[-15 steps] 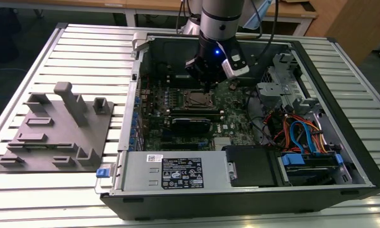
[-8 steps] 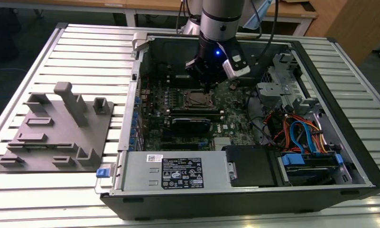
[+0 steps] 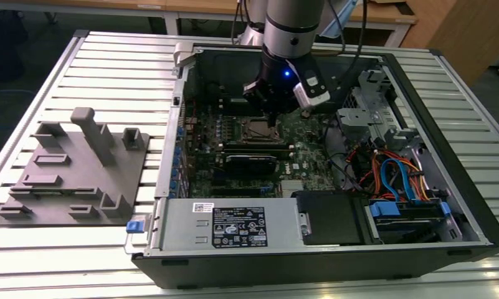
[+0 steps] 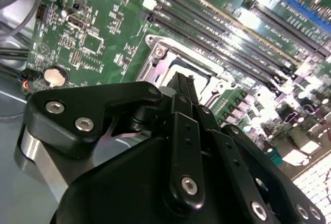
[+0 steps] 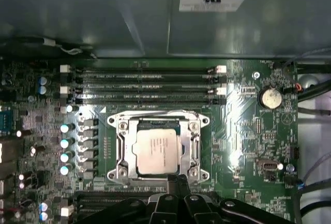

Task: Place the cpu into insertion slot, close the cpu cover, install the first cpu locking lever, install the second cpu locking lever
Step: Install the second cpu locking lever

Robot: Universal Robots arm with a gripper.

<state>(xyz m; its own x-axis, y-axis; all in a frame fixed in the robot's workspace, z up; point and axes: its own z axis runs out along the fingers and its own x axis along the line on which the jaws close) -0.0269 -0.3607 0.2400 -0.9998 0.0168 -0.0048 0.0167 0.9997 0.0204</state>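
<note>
The cpu lies flat in the insertion slot on the green board, with the cpu cover framing its edges, and memory slots run just beside one edge. The gripper hangs just above the socket's near edge, fingers drawn together on nothing. In the exterior view the arm reaches down inside the open computer case, walls and cables crowding around, with a grey fixture tray well apart on the table.

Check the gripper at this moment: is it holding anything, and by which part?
It is holding nothing. The gripper sits at the edge of the insertion slot, where the cpu already lies, but its fingers are closed on nothing.
</note>
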